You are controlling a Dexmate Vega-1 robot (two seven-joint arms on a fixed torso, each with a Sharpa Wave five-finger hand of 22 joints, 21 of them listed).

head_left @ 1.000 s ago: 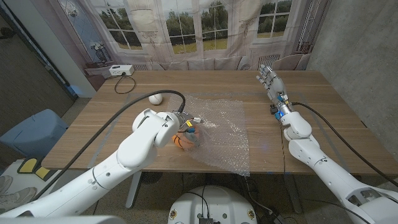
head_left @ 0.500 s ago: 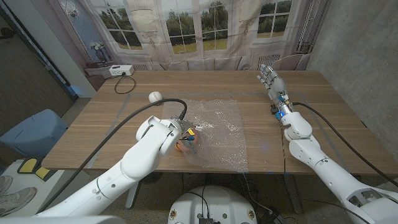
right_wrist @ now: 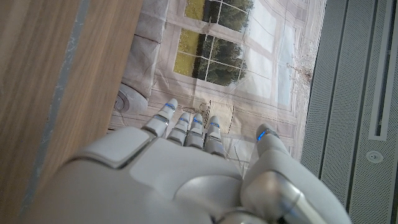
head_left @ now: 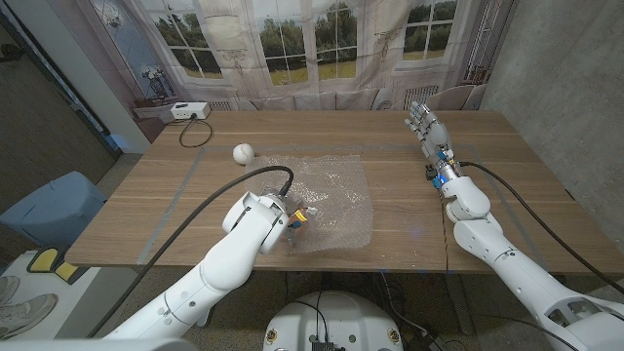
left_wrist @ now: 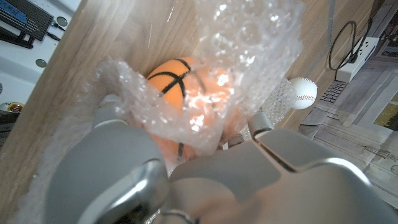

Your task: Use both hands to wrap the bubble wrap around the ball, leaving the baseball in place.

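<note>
A clear bubble wrap sheet (head_left: pixel 331 195) lies crumpled at the table's front middle. My left hand (head_left: pixel 295 216) is open over its near-left part. In the left wrist view the left hand (left_wrist: pixel 205 180) is open around an orange ball with black lines (left_wrist: pixel 177 84), with bubble wrap (left_wrist: pixel 249 43) bunched over and around it. In the head view my forearm hides the ball. The white baseball (head_left: pixel 242 152) sits alone on the wood to the far left of the sheet, also seen as the baseball (left_wrist: pixel 303 93). My right hand (head_left: pixel 426 125) is raised at the far right, fingers straight and apart, holding nothing (right_wrist: pixel 186 168).
The wooden table (head_left: pixel 487 166) has bare wood between the sheet and my right arm. A white power box (head_left: pixel 187 110) with a black cable (head_left: pixel 195 134) sits at the far left corner. The sheet's near edge stops just short of the table's front edge.
The sheet has been drawn in and bunched toward the ball, so its spread is smaller. My left arm has shifted nearer the front edge. The right hand and baseball have stayed put.
</note>
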